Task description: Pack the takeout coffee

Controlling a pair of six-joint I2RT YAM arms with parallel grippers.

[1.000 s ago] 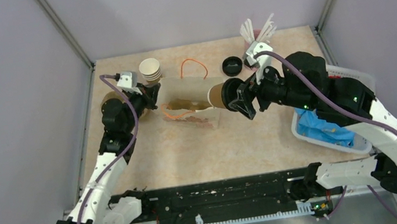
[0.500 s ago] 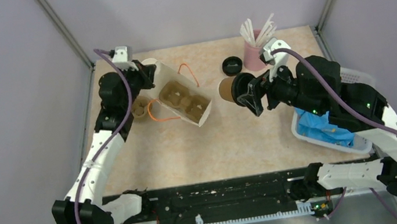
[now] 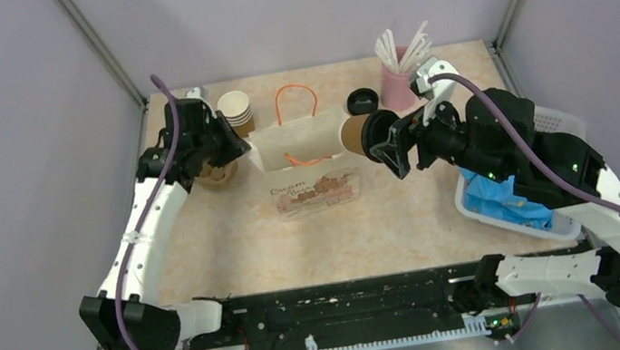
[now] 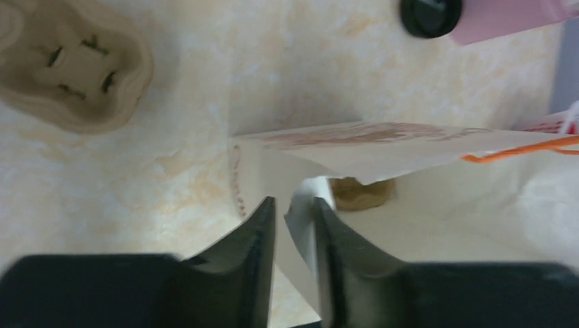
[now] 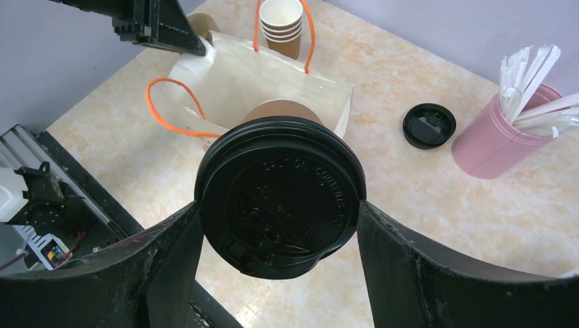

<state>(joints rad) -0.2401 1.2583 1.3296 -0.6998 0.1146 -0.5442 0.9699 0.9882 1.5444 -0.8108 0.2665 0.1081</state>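
The takeout coffee (image 3: 362,135), a brown paper cup with a black lid (image 5: 278,195), is gripped at the lid by my right gripper (image 3: 382,139). It is held tilted above the table, its base pointing at the right end of the bag's mouth. The white paper bag (image 3: 313,191) with orange handles (image 5: 162,109) stands open between the arms. My left gripper (image 3: 227,146) is opening at the left edge of the bag's rim (image 4: 300,205). The right wrist view shows the bag's mouth (image 5: 259,75) just beyond the cup.
A cardboard cup carrier (image 3: 216,172) lies under the left gripper. A stack of lidless cups (image 3: 235,110) stands behind the bag. A loose black lid (image 3: 361,101) and a pink holder with straws (image 3: 398,80) are at the back right. A white bin with blue cloth (image 3: 511,202) is at the right.
My left gripper has swung the bag from tipped over at the left to standing open, with its right end against the cup. My right gripper with the coffee has barely moved.
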